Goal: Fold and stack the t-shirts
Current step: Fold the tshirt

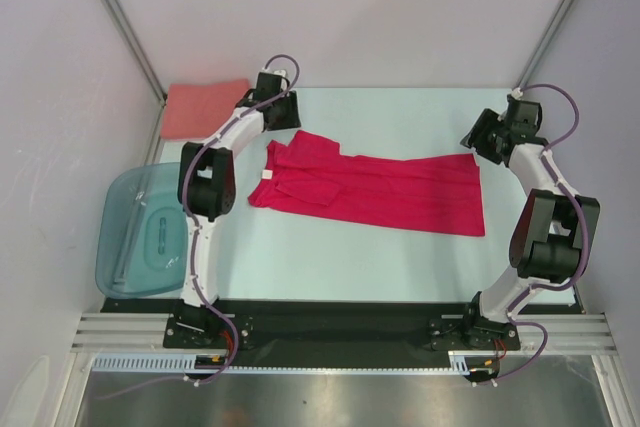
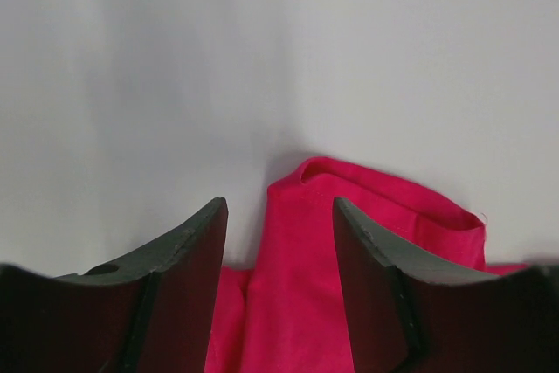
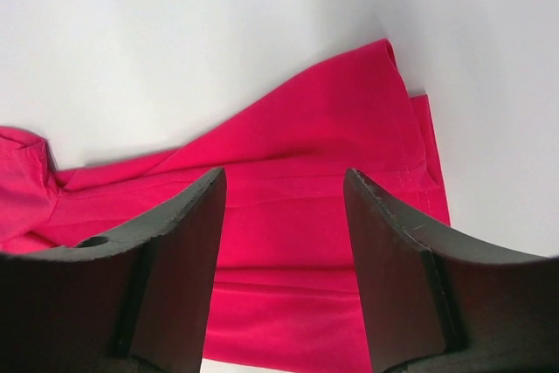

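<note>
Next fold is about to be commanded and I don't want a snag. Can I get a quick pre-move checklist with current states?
1. Left hand open, holding nothing: ok.
2. Right hand open, holding nothing: ok.
3. Red t-shirt lying on the table as one long band: ok.
4. Red t-shirt folded small enough to stack: not ok.
5. Both hands lifted clear of it: cannot tell.
6. Pink t-shirt folded at the far left corner: ok.
</note>
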`<action>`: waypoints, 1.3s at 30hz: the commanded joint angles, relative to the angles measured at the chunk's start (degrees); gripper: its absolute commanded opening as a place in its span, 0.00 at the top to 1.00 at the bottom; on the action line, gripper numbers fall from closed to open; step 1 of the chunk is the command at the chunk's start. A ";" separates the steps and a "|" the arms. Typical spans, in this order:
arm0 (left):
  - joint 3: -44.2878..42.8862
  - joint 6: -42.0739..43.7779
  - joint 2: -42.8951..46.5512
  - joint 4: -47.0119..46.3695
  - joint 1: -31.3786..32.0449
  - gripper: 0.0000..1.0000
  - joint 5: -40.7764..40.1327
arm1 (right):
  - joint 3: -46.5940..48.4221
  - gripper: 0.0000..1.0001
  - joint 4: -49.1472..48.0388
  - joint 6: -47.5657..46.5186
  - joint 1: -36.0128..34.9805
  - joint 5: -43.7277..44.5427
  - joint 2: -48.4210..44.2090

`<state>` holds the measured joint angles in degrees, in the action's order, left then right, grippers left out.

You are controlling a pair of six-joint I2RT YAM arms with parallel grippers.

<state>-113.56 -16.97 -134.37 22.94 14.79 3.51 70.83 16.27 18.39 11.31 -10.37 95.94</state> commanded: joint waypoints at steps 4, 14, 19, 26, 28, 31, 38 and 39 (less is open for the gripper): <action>-4.92 2.38 -2.82 0.09 1.30 0.43 -3.42 | -1.31 0.38 -3.61 -0.20 0.99 -2.29 -0.49; -10.10 2.12 -7.92 1.58 1.56 0.45 -2.80 | -2.18 0.38 -4.84 0.06 1.70 -3.60 -0.05; -12.21 1.86 -9.51 1.93 1.56 0.51 -2.63 | -2.18 0.38 -4.76 -0.20 1.87 -3.69 0.47; -14.32 0.98 -10.92 2.73 1.65 0.60 0.79 | -2.01 0.38 -4.76 -0.11 2.22 -3.60 1.00; -14.24 0.71 -10.92 3.34 1.65 0.60 1.85 | -1.92 0.38 -4.76 0.15 2.40 -3.52 0.91; -13.89 0.36 -10.74 3.78 1.65 0.55 2.56 | -1.83 0.38 -4.85 0.15 2.49 -3.78 0.83; -11.60 0.36 -9.69 4.66 1.65 0.65 2.38 | -1.92 0.38 -5.02 0.50 2.58 -4.30 1.27; -11.42 0.36 -9.69 4.75 1.74 0.72 2.38 | -1.92 0.38 -5.11 0.59 2.58 -4.31 1.53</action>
<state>-125.34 -16.64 -145.18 27.62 16.03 5.17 68.55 13.32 18.46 13.63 -14.00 96.97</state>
